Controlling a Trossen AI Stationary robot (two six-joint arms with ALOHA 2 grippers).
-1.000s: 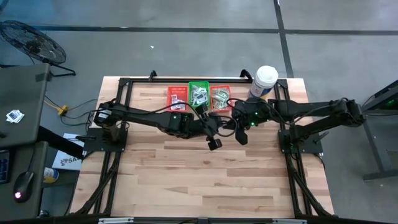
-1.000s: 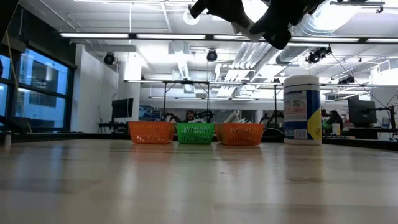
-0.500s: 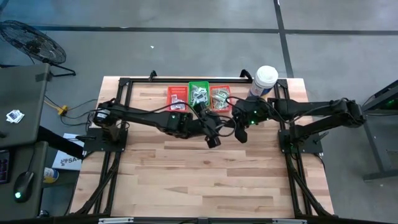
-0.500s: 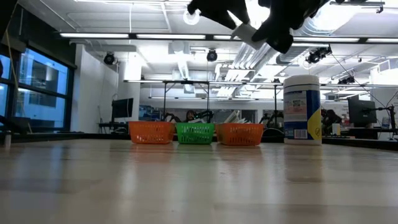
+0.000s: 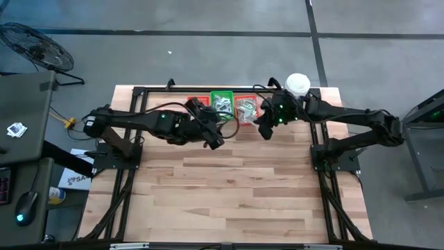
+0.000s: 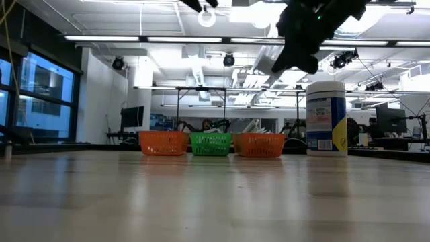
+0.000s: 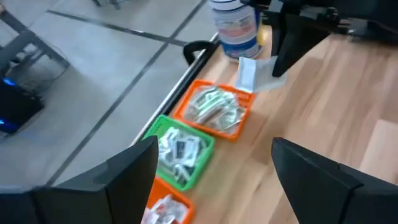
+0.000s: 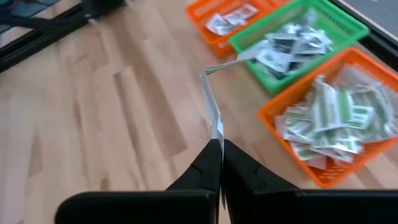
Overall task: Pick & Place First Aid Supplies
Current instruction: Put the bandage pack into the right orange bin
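My right gripper [image 5: 262,130] [image 8: 219,144] is shut on one white paper packet [image 8: 211,106] [image 7: 247,73], in the air just near of the baskets. Three small mesh baskets stand in a row at the far edge. They are an orange one [image 5: 245,108] with green-and-white strips, a green one [image 5: 222,103] with white packets, and another orange one [image 8: 227,17]. My left gripper [image 5: 214,141] [image 7: 214,155] hangs open above the table, left of the right gripper, with nothing between its fingers. My right gripper pinches one end of the packet [image 8: 217,132] between its two fingertips. The fingers slant down from the table's right. The packet sticks out beyond the fingertips, edge-on in the right wrist view with its free end bent, and is lifted clear of table and baskets.
A big white tub with a blue label [image 5: 297,86] [image 6: 326,118] stands at the far right, close behind the right arm. Black frame rails [image 5: 139,104] run along the table's sides and far edge. Bare wood [image 5: 229,194] stretches toward the near edge.
My left gripper has let go of the packet it shared with my right gripper and drawn back toward the table's left and far edge. My right gripper has kept the packet and carried it toward the far edge, closer to the baskets.
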